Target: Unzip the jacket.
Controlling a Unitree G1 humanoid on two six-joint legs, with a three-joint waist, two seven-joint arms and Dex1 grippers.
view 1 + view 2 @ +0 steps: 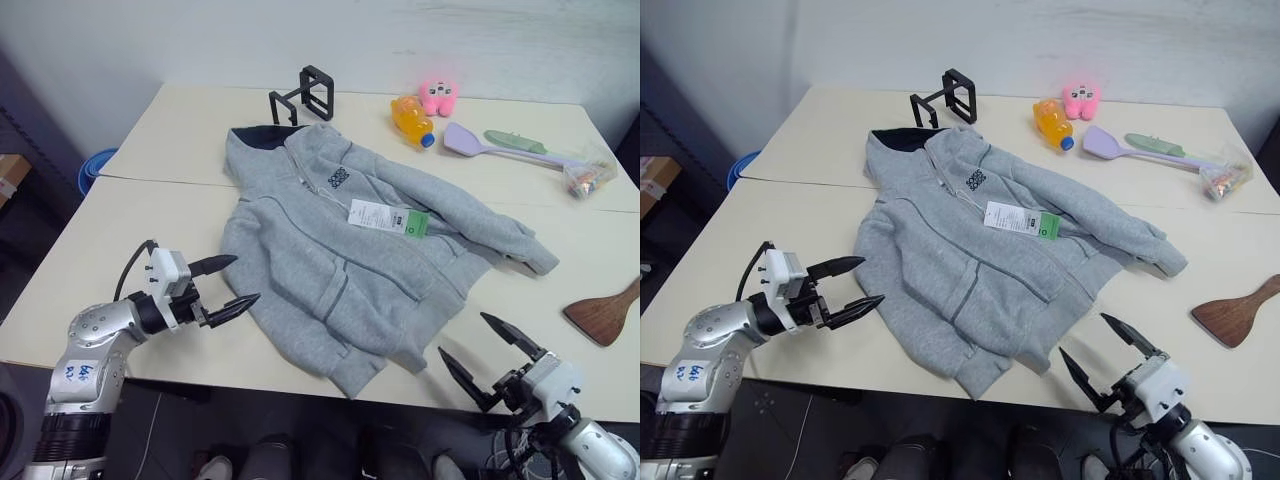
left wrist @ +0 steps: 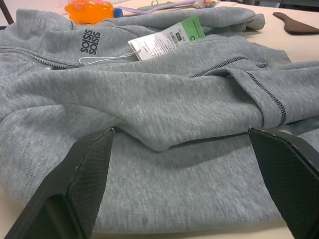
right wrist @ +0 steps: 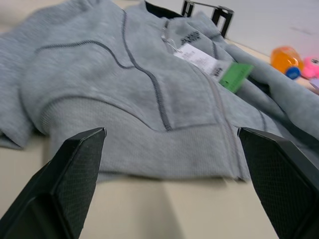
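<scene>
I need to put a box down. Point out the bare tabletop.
Bare: the table left of the jacket, and between its sleeve and the wooden spatula. Crowded: the far right edge, with orange bottle, pink toy, spatulas.

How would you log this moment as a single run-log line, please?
jacket: flat on table, zipped | left hand: open, beside jacket, apart | right hand: open, near hem, apart | unzip: not started

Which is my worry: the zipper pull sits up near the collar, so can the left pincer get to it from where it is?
Probably yes. The left pincer hangs open beside the jacket, and nothing lies between it and the zipper pull except flat fleece; the hang tag sits just past it.
</scene>
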